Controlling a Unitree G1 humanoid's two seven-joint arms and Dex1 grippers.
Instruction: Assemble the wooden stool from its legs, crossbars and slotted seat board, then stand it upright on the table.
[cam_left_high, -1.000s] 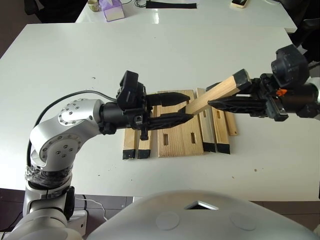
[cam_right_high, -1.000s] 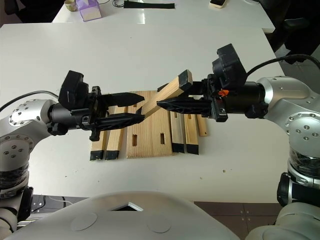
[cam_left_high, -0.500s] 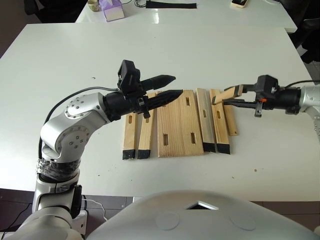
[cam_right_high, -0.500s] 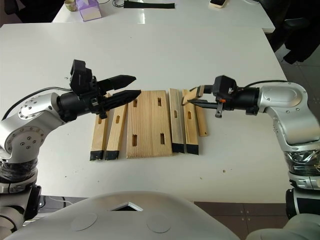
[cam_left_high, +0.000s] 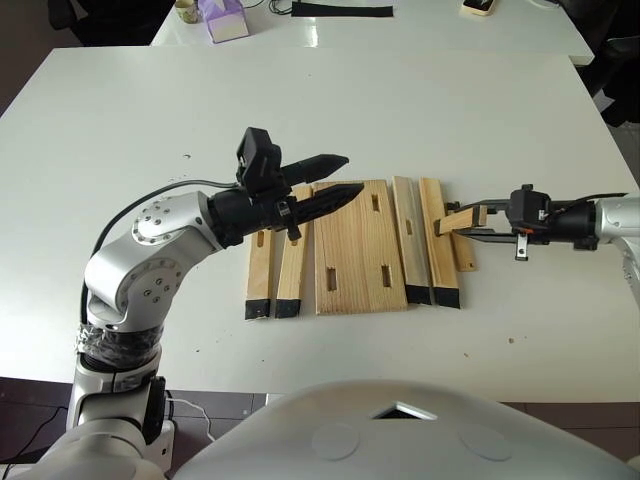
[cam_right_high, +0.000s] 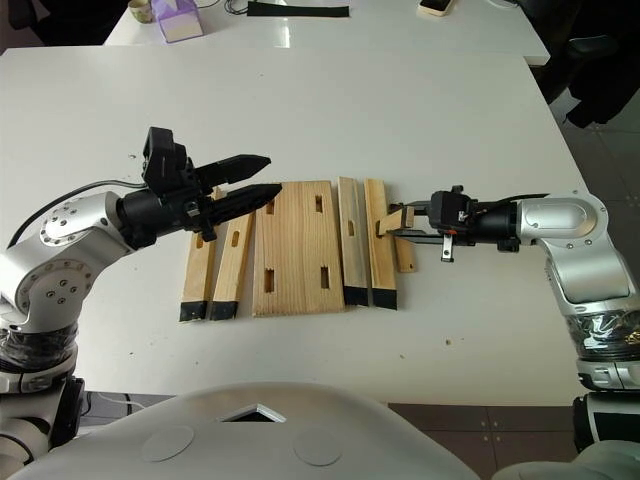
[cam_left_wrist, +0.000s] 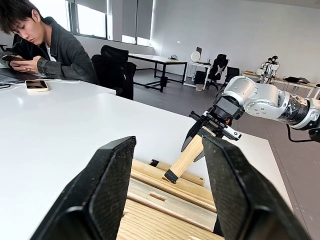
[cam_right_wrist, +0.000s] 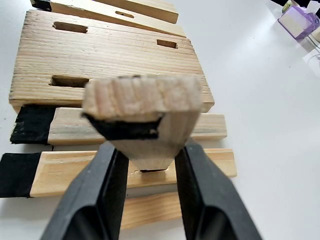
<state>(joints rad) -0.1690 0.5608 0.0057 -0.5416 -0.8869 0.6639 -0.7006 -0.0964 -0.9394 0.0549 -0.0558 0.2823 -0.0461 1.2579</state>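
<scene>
The right gripper (cam_left_high: 470, 222) is clamped on one end of a crossbar (cam_left_high: 458, 219), at the 3 o'clock edge of the parts laid out on the desk (cam_left_high: 450, 110). The held crossbar's long axis runs roughly 3 to 9 o'clock, tilted so that its free end dips over the pair of loose legs (cam_left_high: 425, 245) just beside the seat board (cam_left_high: 358, 245); whether it touches them I cannot tell.

The seat board lies flat at 9 o'clock from this gripper, its slots running 12 to 6. The nearest slot (cam_left_high: 375, 203) sits on the board's 3 o'clock side, so the right arm looks best placed to bring a leg there. It would probably have to turn the leg upright first.

The left gripper (cam_left_high: 350, 173) hangs released and empty above the board's 10 o'clock corner, near two more legs (cam_left_high: 275, 270). A thin crossbar (cam_left_high: 465, 258) lies below the right gripper.
</scene>
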